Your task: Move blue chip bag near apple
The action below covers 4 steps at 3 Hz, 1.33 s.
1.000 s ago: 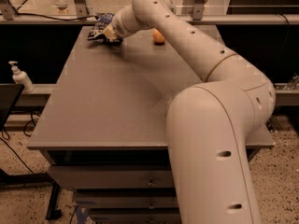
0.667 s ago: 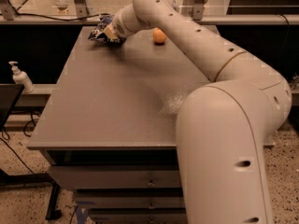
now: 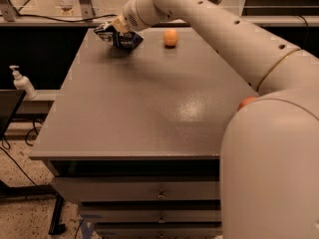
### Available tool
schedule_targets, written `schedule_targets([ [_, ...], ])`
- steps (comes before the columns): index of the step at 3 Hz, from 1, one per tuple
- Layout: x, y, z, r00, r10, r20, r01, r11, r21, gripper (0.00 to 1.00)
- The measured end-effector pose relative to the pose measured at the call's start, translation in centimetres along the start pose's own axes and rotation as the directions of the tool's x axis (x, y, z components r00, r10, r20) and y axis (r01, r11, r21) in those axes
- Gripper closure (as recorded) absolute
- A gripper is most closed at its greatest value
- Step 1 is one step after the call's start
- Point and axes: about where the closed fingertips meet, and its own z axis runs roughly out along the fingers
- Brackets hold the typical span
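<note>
The blue chip bag (image 3: 121, 38) is at the table's far left, dark navy with white lettering. My gripper (image 3: 115, 28) is at the bag's top and shut on it, holding it just above the surface with a shadow under it. My white arm reaches in from the right across the back of the table. A small red-orange patch at the right edge is the apple (image 3: 247, 102), mostly hidden behind my arm's big near segment. The apple is far to the right of the bag and nearer the camera.
A smaller pale orange round fruit (image 3: 170, 37) sits on the grey table (image 3: 149, 108) to the right of the bag. A soap pump bottle (image 3: 22, 83) stands on a ledge to the left. Drawers (image 3: 149, 193) are below the tabletop.
The bag in my gripper has shifted slightly right, toward the pale orange fruit. My arm's near segment has swung further right, and the apple now peeks out behind it.
</note>
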Motion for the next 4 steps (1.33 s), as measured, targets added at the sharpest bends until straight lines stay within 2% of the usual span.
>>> schedule_targets([
  [1,-1.0,0.0,-4.7,1.0,0.0,0.0,0.0,0.9984,0.057,1.0],
  [2,-0.6,0.6,-9.6,0.999,0.006,-0.038,-0.002,0.9937,0.112,1.0],
  [3,0.4,1.7,-14.0,0.997,0.036,-0.074,-0.023,0.9859,0.166,1.0],
  [4,2.7,3.2,-17.3,0.99,0.09,-0.113,-0.063,0.9731,0.222,1.0],
])
